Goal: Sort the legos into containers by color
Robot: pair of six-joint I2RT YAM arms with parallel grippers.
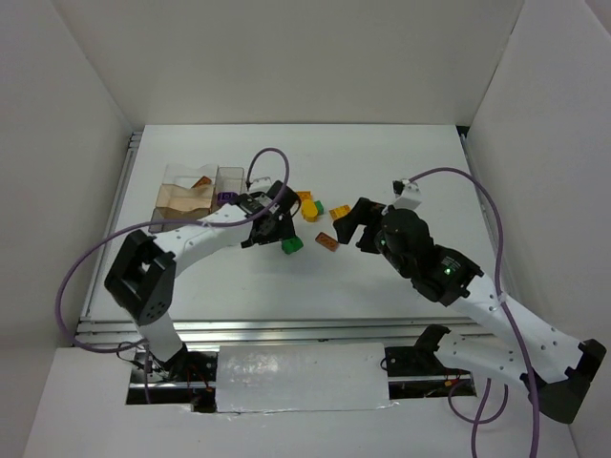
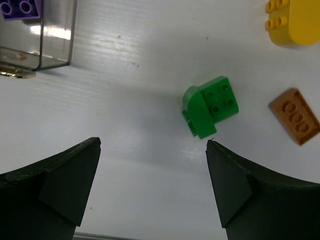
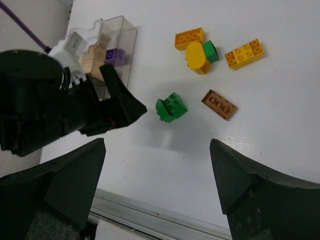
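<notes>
White tabletop (image 2: 150, 50): left gripper (image 2: 152, 144), jaws spread and empty, hovers near the green lego (image 2: 211, 105), seemingly needing descent, then a pinch.

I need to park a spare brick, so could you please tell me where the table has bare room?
Free: the table right of the legos, and its near strip between the arms. Crowded: the middle, where the left gripper, right gripper and green brick meet beside the containers.

White table (image 1: 382, 277) enclosed by plain white walls (image 1: 286, 57).
</notes>
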